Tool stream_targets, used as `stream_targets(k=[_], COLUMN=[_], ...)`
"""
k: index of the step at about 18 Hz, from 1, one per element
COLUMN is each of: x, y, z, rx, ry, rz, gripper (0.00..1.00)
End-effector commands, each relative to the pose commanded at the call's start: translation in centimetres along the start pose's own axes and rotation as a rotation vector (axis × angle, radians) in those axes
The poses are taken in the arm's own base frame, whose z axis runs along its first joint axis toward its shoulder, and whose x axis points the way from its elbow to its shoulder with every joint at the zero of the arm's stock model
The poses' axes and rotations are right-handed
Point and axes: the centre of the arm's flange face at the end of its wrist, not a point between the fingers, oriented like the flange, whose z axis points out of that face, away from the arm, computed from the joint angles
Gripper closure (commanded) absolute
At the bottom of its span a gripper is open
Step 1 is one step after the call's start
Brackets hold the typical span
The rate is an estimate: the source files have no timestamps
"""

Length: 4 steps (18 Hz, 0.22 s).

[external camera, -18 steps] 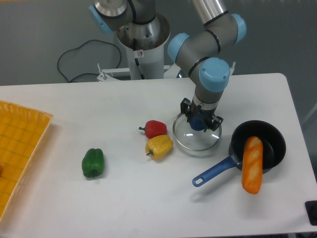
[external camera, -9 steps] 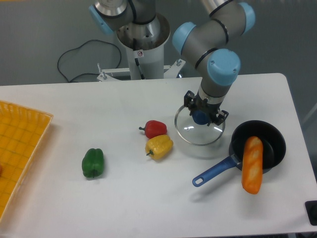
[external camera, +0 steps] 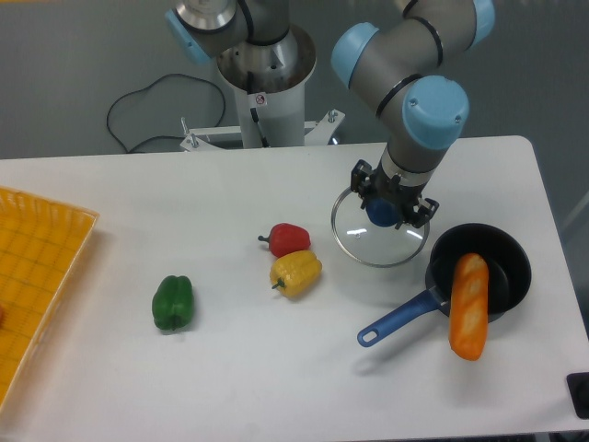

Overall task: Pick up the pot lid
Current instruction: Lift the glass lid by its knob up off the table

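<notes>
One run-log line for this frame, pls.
task: pick up pot lid | tool: closed on blue knob | lid: held | bread loaf: across rim of black pan

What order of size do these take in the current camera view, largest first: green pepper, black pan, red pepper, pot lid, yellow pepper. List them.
- black pan
- pot lid
- green pepper and yellow pepper: too alike to rank
- red pepper
</notes>
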Motion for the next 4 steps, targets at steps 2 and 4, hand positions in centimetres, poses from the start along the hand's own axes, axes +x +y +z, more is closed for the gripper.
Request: stream_targets(k=[2,4], x=[-0.07,-0.16], y=[-0.16,-0.22], z=[-0.38,-0.51], rx=[0.006,0.008], ry=[-0.007,-0.008], rz=[0.002,0.002], gripper=[0.57,0.57])
